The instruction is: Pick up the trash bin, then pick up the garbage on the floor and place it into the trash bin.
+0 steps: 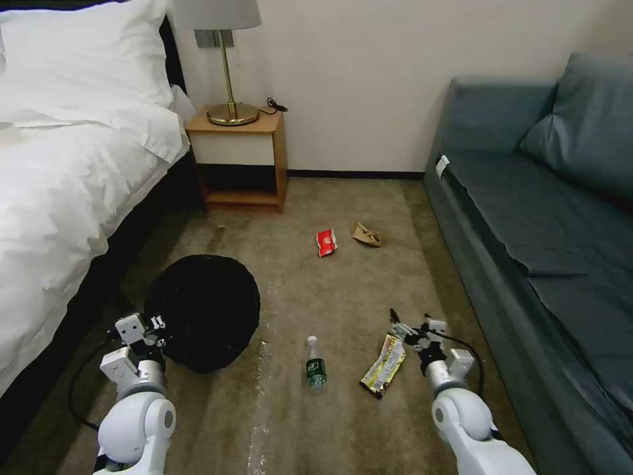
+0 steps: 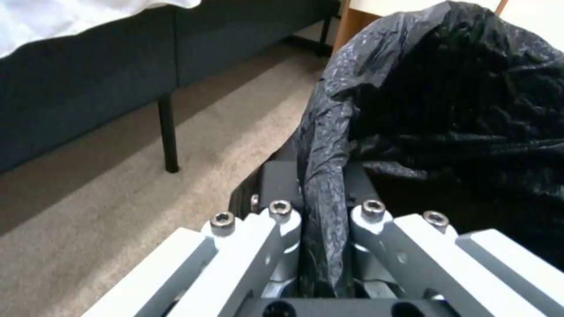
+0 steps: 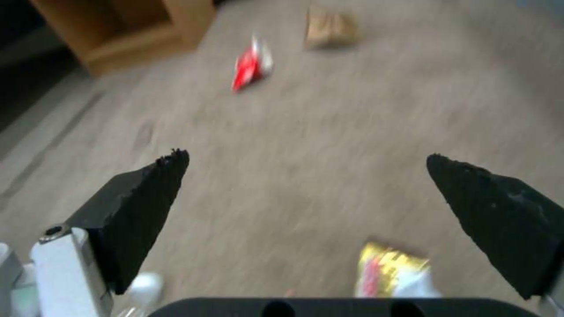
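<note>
On the carpeted floor between the white-sheeted bed (image 1: 59,198) and the blue-grey fabric sofa (image 1: 527,218), the scene is laid out as follows, from left to right. The small round bin lined with a glossy black plastic bag (image 1: 204,320) is held off to the robot's left, beside the bed, by the left tool (image 1: 153,328); in the left wrist view a fold of the bag at the rim (image 2: 320,211) is seen clamped between the closed fingers, a grip judged to keep the mouth of the bin facing up and free to receive litter. Behind it, a wooden bedside cabinet (image 1: 241,161) carrying a brass lamp (image 1: 231,112) is set against the wall.

Nearer the middle, a clear plastic bottle with a green label (image 1: 315,366) lies flat on the carpet; its label print is too small to be read. Farther off, a red snack packet (image 1: 326,242) and a crumpled brown paper (image 1: 366,235) lie near each other. The yellow-white crumpled wrapper (image 1: 384,365) lies just beside the right tool (image 1: 412,332), whose black pads (image 3: 144,207) are spread wide apart above the carpet, empty, an attitude judged suited to a descent on the wrapper. No writing can be made out on any piece.
</note>
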Available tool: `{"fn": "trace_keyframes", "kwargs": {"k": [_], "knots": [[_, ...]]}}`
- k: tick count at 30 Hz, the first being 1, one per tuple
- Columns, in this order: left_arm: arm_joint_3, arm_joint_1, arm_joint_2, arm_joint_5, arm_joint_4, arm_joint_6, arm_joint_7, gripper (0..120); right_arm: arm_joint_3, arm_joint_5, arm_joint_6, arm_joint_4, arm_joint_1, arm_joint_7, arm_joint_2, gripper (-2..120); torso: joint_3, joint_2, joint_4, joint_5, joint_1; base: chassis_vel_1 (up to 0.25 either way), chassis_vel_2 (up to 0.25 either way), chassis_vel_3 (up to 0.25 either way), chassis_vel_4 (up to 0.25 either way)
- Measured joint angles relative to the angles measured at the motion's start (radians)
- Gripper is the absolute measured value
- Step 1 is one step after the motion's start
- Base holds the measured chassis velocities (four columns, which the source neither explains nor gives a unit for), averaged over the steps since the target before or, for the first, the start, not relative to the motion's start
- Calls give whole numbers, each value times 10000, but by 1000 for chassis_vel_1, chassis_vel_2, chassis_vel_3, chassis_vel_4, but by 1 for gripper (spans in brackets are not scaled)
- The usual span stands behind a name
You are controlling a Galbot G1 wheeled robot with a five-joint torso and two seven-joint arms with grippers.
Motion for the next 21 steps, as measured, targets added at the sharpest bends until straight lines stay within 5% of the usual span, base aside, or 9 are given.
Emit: {"fn": "trace_keyframes", "kwargs": {"k": [7,21], "knots": [[-87,-22,21,8,97,-41,22,4,-567,507,-1327,-1221,842,1067,366,100,0,0,-1,2,0,0,0,0,0],[-147,94,-53,139,-53,-68,24,4,-302,700,-2034,-2521,1420,1350,817,100,0,0,-1,0,0,0,0,0,0]]}}
